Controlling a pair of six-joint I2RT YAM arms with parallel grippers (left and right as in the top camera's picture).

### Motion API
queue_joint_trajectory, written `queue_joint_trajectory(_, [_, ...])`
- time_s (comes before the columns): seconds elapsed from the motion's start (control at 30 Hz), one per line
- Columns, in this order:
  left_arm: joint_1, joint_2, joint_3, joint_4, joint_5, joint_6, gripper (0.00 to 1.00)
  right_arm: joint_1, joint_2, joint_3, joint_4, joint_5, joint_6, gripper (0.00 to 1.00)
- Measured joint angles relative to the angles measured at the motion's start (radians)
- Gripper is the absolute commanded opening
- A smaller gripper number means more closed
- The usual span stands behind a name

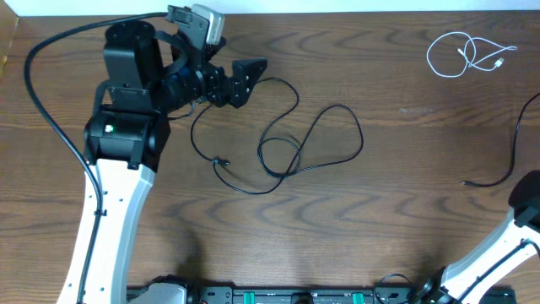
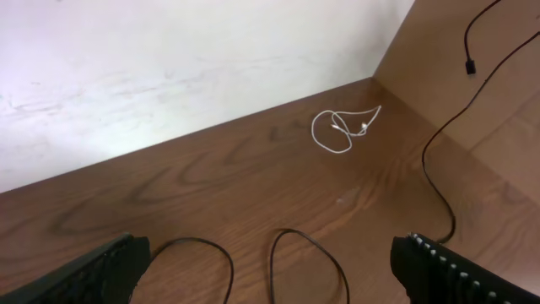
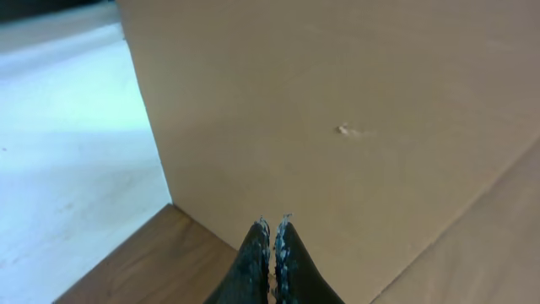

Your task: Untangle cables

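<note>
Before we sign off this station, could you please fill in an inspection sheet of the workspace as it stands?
Surface: brown wood-grain table.
Job's things: white cable coiled at the overhead view's top right; black cable looped mid-table; the two lie apart.
Clutter: nothing seen.
Hands: left hand open, by the black cable, holding nothing; right hand shut, holding the black cord at the right edge.
Cables: thick arm cord arcs beside the left arm; another black cord is at the right edge.
Surroundings: pale surface beyond the table's far edge.
</note>
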Motion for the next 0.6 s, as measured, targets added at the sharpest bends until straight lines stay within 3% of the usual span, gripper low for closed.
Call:
queue_joint_trajectory(0.27, [-0.048, 0.000, 0.000, 0.001, -0.076, 0.000, 0.96, 0.003, 0.187, -0.001, -0.001, 0.019, -0.039, 0.01])
queue_joint_trajectory(0.6, [-0.048, 0.034, 0.000, 0.002, -0.094, -0.003, 0.96, 0.000, 0.211, -0.005, -0.060, 0.035, -0.048, 0.01])
